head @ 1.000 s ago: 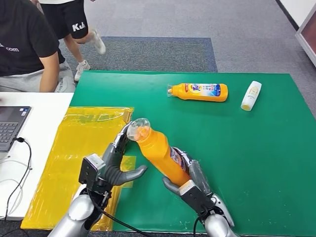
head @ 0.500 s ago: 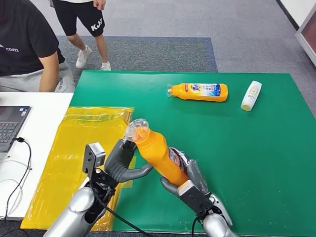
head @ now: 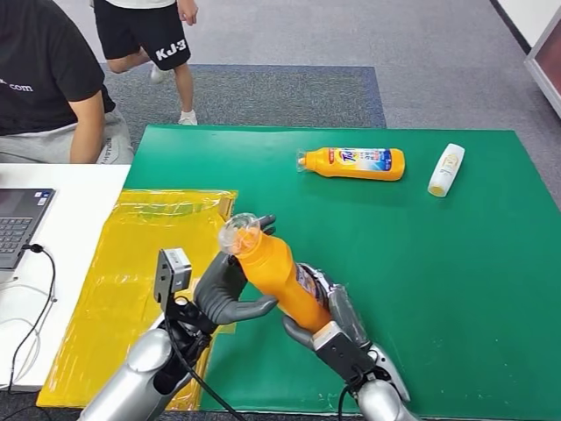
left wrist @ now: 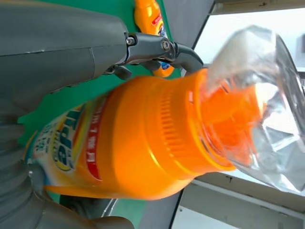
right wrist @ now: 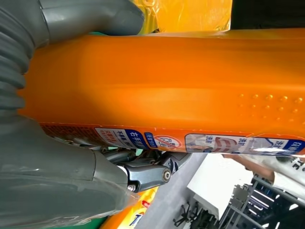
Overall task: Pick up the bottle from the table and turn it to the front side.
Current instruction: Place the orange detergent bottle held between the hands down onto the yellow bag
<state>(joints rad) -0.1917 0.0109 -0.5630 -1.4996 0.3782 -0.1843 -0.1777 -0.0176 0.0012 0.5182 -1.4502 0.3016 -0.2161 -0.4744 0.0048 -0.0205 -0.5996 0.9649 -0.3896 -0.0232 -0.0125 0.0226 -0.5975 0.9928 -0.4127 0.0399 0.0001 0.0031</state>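
The right robot hand [head: 329,317] grips the lower body of the orange bottle [head: 281,279], holding it lifted off the green surface [head: 429,263] and tilted, with its capped end pointing up and away toward the yellow plastic sheet [head: 132,263]. A clear plastic wrap [head: 239,232] covers that cap. The left robot hand [head: 224,285] is still open around the bottle's upper part just below the cap, thumb on the near side and darker fingers on the far side, so only the right hand holds the bottle. From the left wrist, the printed label faces partly toward that hand's palm. Further back on the surface a second orange bottle [head: 351,163] lies on its side, with a small white bottle [head: 446,169] near it. A laptop [head: 20,224] sits on the white desk, and two people are at the far edge.
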